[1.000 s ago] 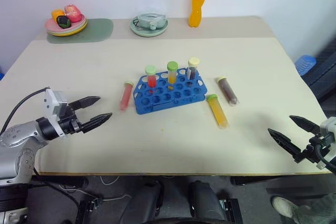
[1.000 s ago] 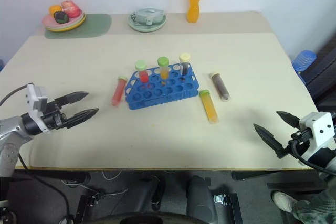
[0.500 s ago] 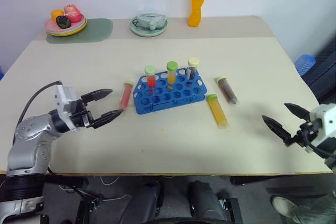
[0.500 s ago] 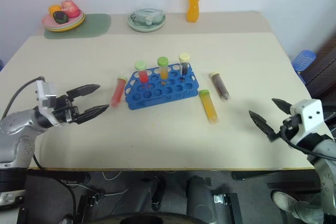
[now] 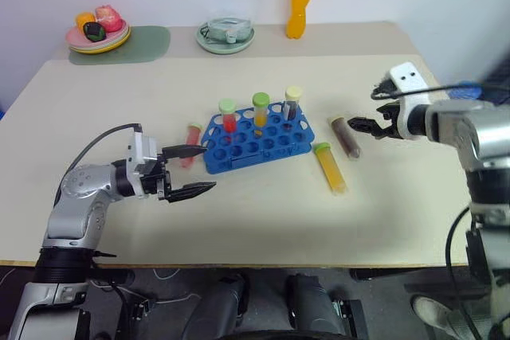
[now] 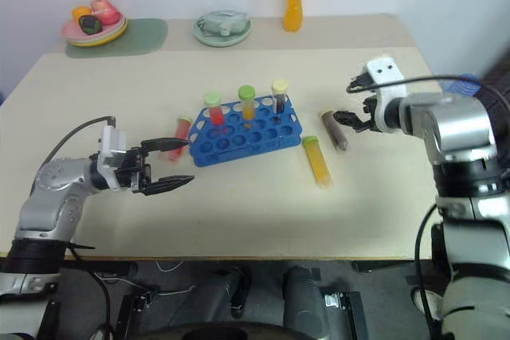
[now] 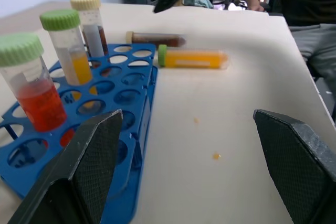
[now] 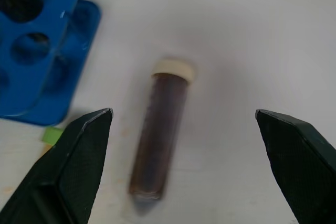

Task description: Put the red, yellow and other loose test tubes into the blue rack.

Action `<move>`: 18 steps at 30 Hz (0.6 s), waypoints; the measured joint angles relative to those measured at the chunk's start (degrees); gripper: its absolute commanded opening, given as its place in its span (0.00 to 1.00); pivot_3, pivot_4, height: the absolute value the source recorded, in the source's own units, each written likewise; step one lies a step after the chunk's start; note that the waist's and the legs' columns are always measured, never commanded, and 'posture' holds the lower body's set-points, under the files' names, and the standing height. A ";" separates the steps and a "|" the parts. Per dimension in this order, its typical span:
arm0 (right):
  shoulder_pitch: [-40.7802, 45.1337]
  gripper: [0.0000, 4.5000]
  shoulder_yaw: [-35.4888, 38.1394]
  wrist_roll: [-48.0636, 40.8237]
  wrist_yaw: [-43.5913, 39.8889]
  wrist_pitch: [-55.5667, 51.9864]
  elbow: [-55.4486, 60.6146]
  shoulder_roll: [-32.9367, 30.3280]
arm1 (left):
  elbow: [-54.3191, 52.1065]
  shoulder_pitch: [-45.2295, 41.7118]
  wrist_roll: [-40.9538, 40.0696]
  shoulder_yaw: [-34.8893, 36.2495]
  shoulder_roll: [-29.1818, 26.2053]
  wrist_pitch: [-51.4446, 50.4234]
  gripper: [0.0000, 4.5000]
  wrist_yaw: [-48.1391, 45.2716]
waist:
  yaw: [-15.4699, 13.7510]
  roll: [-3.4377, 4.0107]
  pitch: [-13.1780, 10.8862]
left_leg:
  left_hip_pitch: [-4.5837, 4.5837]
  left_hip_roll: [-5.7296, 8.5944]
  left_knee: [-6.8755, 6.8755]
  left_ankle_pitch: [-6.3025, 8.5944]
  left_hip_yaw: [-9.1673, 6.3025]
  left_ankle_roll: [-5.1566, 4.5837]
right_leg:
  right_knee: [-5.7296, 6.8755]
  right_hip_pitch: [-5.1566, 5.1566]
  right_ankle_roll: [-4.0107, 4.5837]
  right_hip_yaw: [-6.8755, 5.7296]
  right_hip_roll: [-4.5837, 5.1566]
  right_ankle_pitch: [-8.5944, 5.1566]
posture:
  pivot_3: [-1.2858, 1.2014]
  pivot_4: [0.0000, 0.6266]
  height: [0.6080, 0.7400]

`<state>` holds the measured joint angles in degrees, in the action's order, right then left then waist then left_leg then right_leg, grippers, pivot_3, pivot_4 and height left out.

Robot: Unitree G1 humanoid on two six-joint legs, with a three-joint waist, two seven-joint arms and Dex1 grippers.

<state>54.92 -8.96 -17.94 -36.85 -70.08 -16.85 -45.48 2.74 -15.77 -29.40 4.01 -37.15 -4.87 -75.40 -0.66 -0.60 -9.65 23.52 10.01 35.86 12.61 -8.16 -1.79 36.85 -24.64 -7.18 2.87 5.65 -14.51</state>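
Right wrist view looked straight down between two widely parted black fingers onto the dark brown, cream-capped plastic test tube (image 8: 160,135), which lay flat on the pale beige surface (image 5: 263,220) with nothing gripped. The tube sat between the fingertips of the right end effector (image 5: 362,125) and below them, not yet touched. Its long axis ran roughly from the far edge of the surface toward the near edge, cap at the far end, so the fingers straddled it across its width, which I judged the relation a pinch would turn on.

From the head cameras this tube lay just off the right end of the blue plastic perforated rack (image 5: 256,138), with the yellow, green-capped tube (image 5: 330,168) beside it, nearer the front edge, lying much the same way. The right arm was clearly the nearer one to both.

The left end effector (image 5: 190,170) hung level with its jaws wide apart and empty, pointing along the front of the rack's left end. The red, pale-green-capped tube (image 5: 190,144) lay just off that left end, close beside the farther finger, its axis also running far-to-near, so the left arm was the natural one for it. Three capped tubes already stood upright in the rack's back row.
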 measured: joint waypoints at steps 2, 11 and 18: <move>4.74 1.00 -3.08 1.64 -1.27 -1.14 -7.43 1.79 | 0.00 0.02 0.04 -0.40 -0.01 -0.25 0.91 -0.34 | 0.03 -0.01 -0.01 | 0.01 0.00 0.02 0.01 0.02 0.00 | -0.07 0.03 0.00 0.00 0.00 0.02 | 0.52 0.24 1.00; 16.97 1.00 -9.19 10.62 -5.34 5.61 -37.59 10.74 | -0.57 1.16 0.04 -0.64 -0.21 -1.17 0.91 -0.71 | 0.86 0.01 -0.01 | 0.00 0.01 0.03 -0.01 0.05 0.06 | 0.12 -0.06 0.01 -0.03 -0.05 0.04 | 0.52 0.24 1.00; 20.13 0.60 -9.33 16.78 -5.59 14.02 -49.70 16.04 | -2.30 3.70 0.00 -0.79 -0.48 -1.95 0.92 -0.45 | 1.96 0.04 0.00 | -0.05 0.00 0.01 -0.03 0.04 0.13 | 0.26 -0.12 0.05 -0.01 -0.09 0.07 | 0.52 0.24 1.00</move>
<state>75.06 -18.30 -1.17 -42.43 -56.06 -66.55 -29.44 0.43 -12.08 -29.40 3.22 -37.63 -6.83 -75.84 1.30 -0.56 -9.65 23.47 10.01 35.87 12.57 -8.12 -1.66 37.11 -24.77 -7.13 2.86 5.56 -14.45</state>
